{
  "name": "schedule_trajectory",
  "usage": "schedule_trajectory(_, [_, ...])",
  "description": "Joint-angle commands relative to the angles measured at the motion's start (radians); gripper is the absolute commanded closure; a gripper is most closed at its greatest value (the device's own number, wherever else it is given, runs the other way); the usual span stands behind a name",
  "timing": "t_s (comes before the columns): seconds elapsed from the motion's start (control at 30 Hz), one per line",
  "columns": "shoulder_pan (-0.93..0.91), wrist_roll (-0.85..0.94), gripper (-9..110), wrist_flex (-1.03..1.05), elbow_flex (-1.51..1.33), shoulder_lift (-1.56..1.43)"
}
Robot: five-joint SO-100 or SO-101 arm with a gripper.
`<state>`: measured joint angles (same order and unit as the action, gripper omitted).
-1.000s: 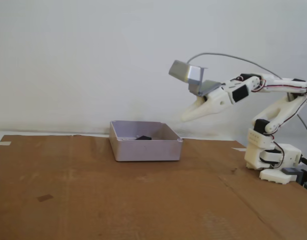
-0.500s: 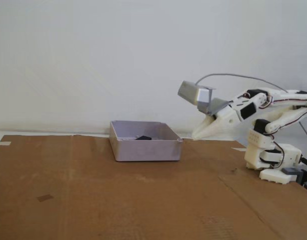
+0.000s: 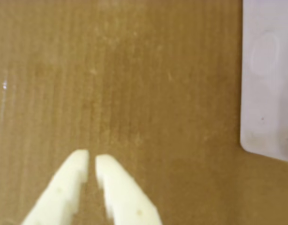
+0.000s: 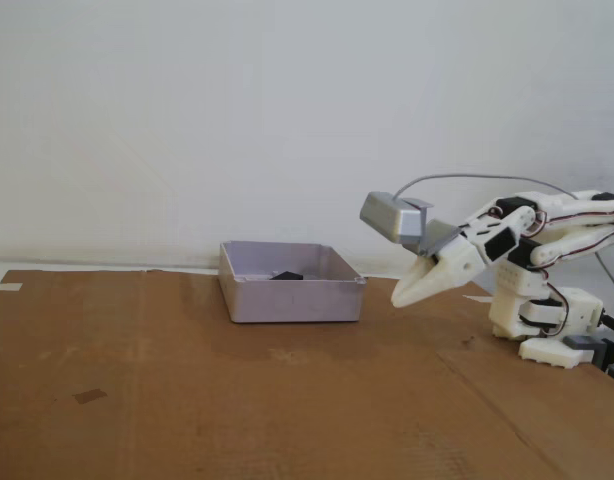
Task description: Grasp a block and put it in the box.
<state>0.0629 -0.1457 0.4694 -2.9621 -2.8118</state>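
The box (image 4: 290, 290), a shallow pale lilac-grey tray, stands on brown cardboard. A small black block (image 4: 286, 275) lies inside it near the back. In the wrist view only a corner of the box (image 3: 268, 84) shows at the right edge, and the block is out of sight there. My white gripper (image 4: 399, 297) hangs low to the right of the box in the fixed view, pointing down-left, just above the cardboard. Its fingers (image 3: 113, 187) are almost together with nothing between them; the gripper (image 3: 91, 158) is shut and empty.
A grey camera module (image 4: 394, 215) rides above the gripper. The arm's white base (image 4: 542, 320) sits at the right on the cardboard sheet (image 4: 237, 400). A small dark mark (image 4: 88, 396) lies at front left. A white wall stands behind.
The arm has folded back and down. The gripper moved from high beside the box to a low spot right of it, near the cardboard. The block stayed in the box.
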Motion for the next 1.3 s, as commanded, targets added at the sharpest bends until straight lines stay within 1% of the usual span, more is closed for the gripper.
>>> schedule_trajectory(0.0, [0.017, -0.002, 101, -0.046, 0.002, -0.077])
schedule_trajectory(0.6, [0.017, -0.006, 101, -0.046, -0.19, -0.288])
schedule_trajectory(0.9, [0.003, -0.006, 101, -0.031, -0.196, -0.344])
schedule_trajectory(1.0, [0.003, -0.006, 101, 0.014, -0.196, -0.376])
schedule_trajectory(1.27, [0.003, -0.006, 101, 0.232, -0.189, -0.491])
